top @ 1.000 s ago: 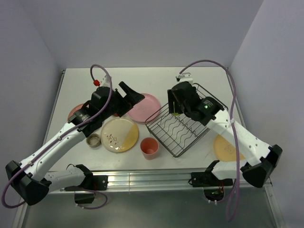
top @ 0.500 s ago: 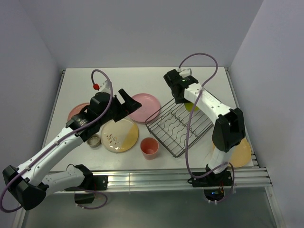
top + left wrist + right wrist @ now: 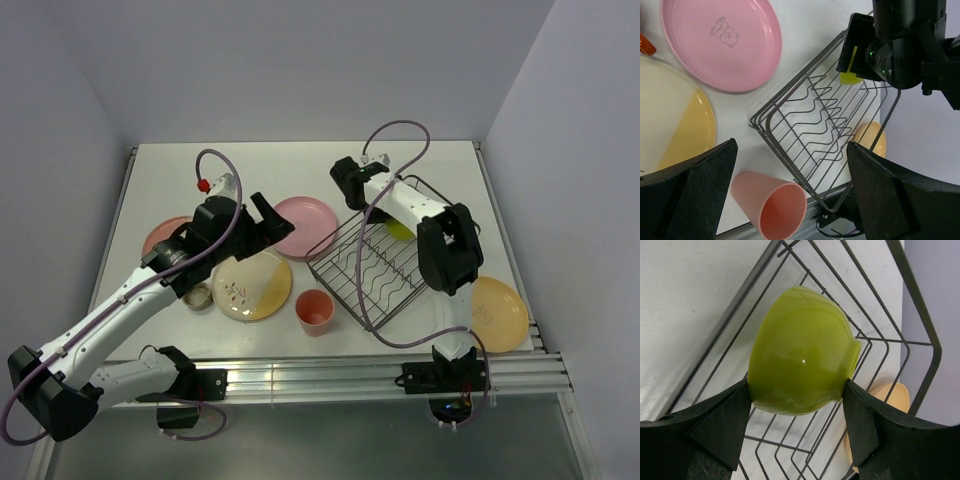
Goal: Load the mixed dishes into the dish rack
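Nearest my bases, the salmon cup (image 3: 315, 310) stands mouth up on the table (image 3: 160, 180), just beside the near-left rim of the dish rack (image 3: 339, 295). To the left of the cup, the twig-patterned plate (image 3: 252, 284) lies flat, with the small grey cup (image 3: 198, 295) just beside its left edge. At the near right, the yellow-orange plate (image 3: 498, 313) lies flat outside the rack, near its right side. The rack sits skewed to the table edges, wavy divider wires running along its floor. My left gripper (image 3: 791, 145) hangs above the left edge of the pink plate (image 3: 308, 222). Its jaws are spread wide and carry nothing. The pink plate lies flat, just beside the rack's left corner. In the far half of the rack, my right gripper (image 3: 796, 390) is clenched on the lime-green bowl (image 3: 800, 345), one finger against each side of the bowl wall. The bowl is tipped on its side over the rack wires. Whether it touches them, I cannot tell.
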